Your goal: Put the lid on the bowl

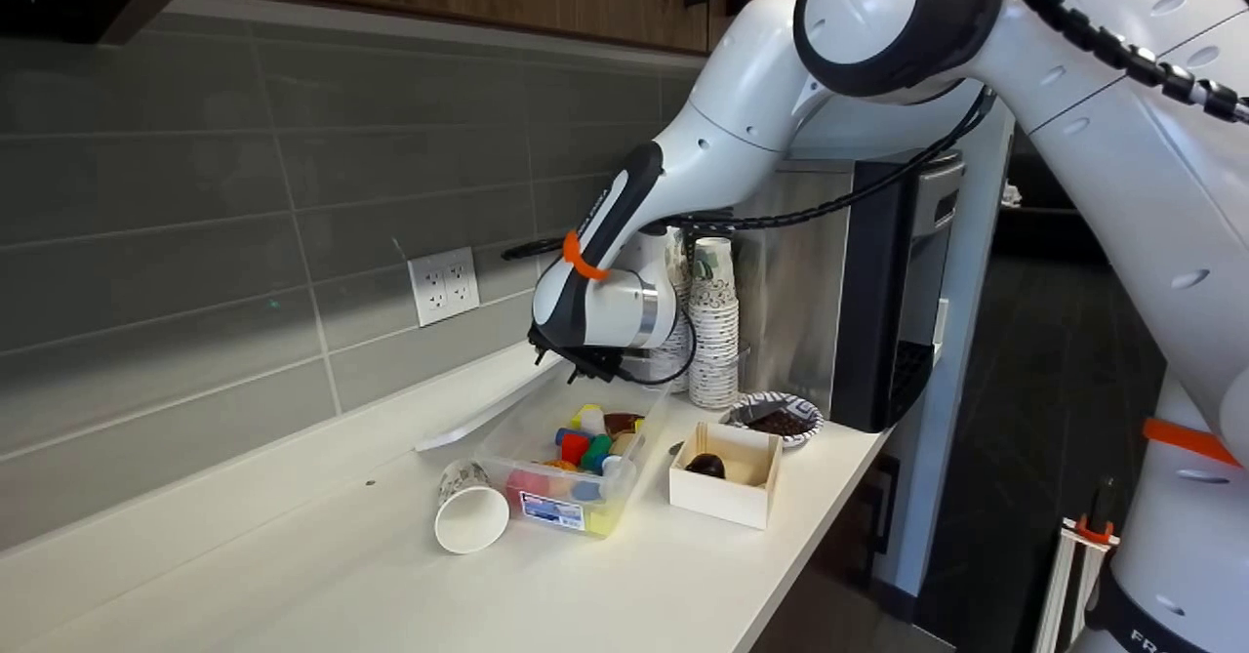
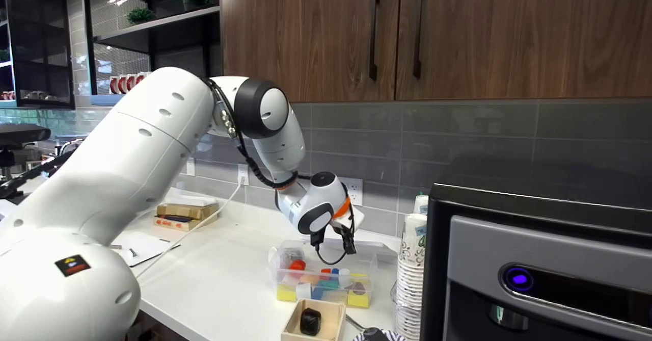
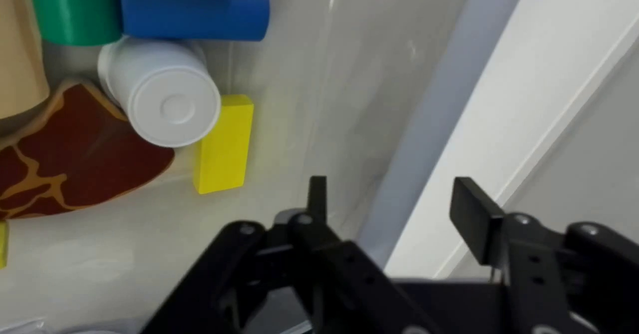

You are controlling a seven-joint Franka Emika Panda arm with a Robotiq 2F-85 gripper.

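Observation:
The bowl is a shallow clear rectangular tub (image 1: 552,510) on the counter, also in the other exterior view (image 2: 333,277). Red, yellow, green and blue items lie in it. Its bare floor shows in the wrist view (image 3: 319,99). The lid (image 1: 478,425) is a thin whitish strip seen edge-on, behind the tub along the wall, tilted. In the wrist view a grey band (image 3: 434,119) beside the tub may be the lid or the tub's edge. My gripper (image 1: 556,366) is open and empty above the tub's wall-side edge (image 2: 333,245), fingertips (image 3: 389,186) apart on either side of that band.
A paper cup (image 1: 472,519) lies on its side beside the tub. A small wooden box (image 1: 720,499) with a dark item stands in front. Stacked cups (image 1: 714,350), a patterned plate (image 1: 808,425) and a dark dispenser (image 1: 890,292) stand farther along. The tiled wall (image 1: 156,321) is close behind.

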